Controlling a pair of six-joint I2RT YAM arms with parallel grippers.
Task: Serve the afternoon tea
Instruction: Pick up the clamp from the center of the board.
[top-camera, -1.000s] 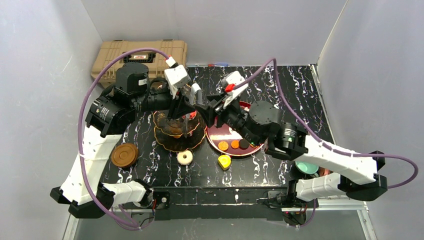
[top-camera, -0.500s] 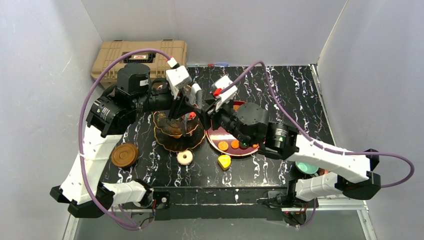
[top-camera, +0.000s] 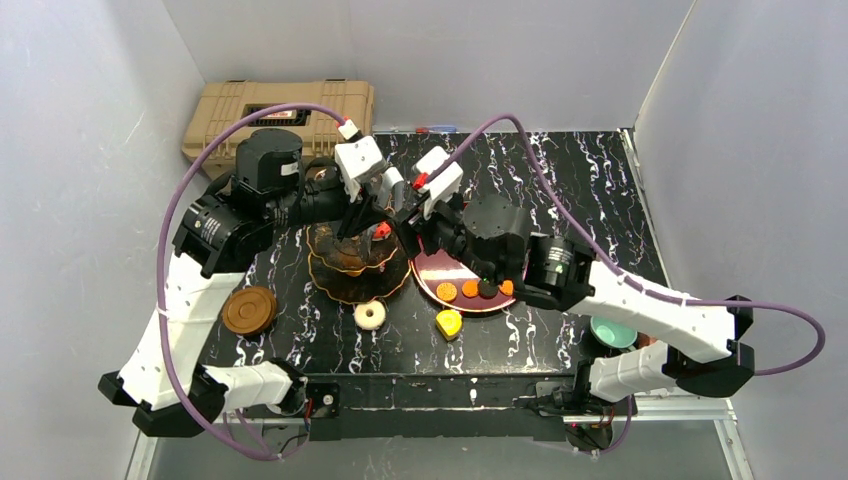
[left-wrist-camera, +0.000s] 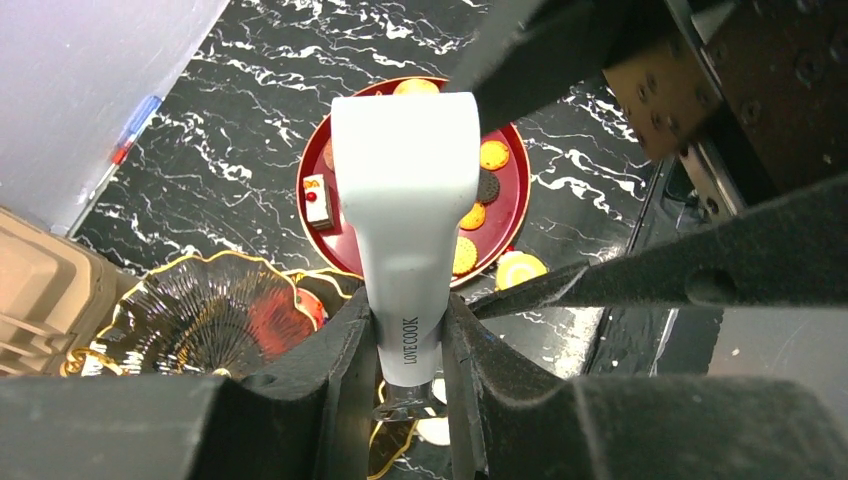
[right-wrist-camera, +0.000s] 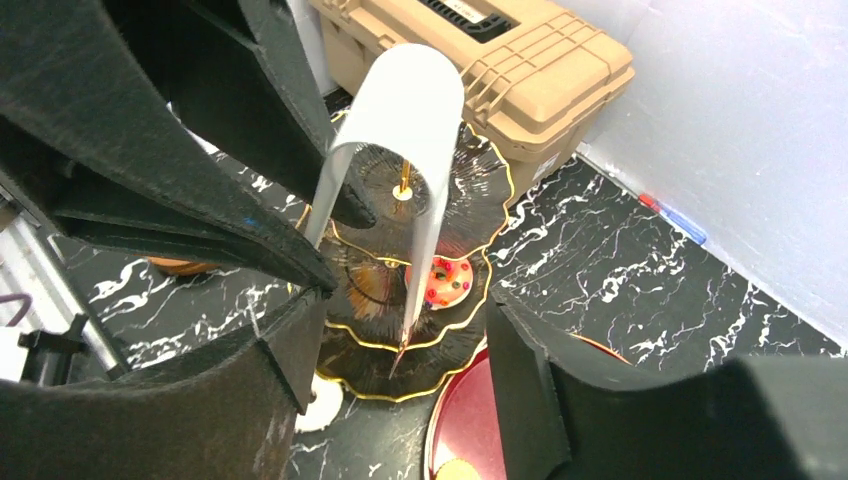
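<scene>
My left gripper (left-wrist-camera: 405, 365) is shut on a pair of white tongs (left-wrist-camera: 405, 190), squeezing their arms together well above the tips. The tongs (right-wrist-camera: 395, 130) hang over the dark gold-rimmed three-tier stand (right-wrist-camera: 375, 365), whose middle tier carries a red sprinkled donut (right-wrist-camera: 445, 282). My right gripper (right-wrist-camera: 400, 375) stands open beside the stand, with the tongs' tips showing between its fingers and touching neither. The red tray (top-camera: 432, 272) holds several small round sweets. A white donut (top-camera: 370, 315) and a yellow cake (top-camera: 449, 323) lie on the table in front.
A tan plastic case (top-camera: 280, 110) sits at the back left, close behind the stand. A brown saucer (top-camera: 249, 310) lies at the left front, and a teal cup (top-camera: 612, 332) sits partly under my right arm. The two arms crowd together above the stand (top-camera: 350, 265).
My right arm has swung left toward the stand and the left gripper, and its jaws have widened. The left gripper has kept its hold on the tongs, hardly moving.
</scene>
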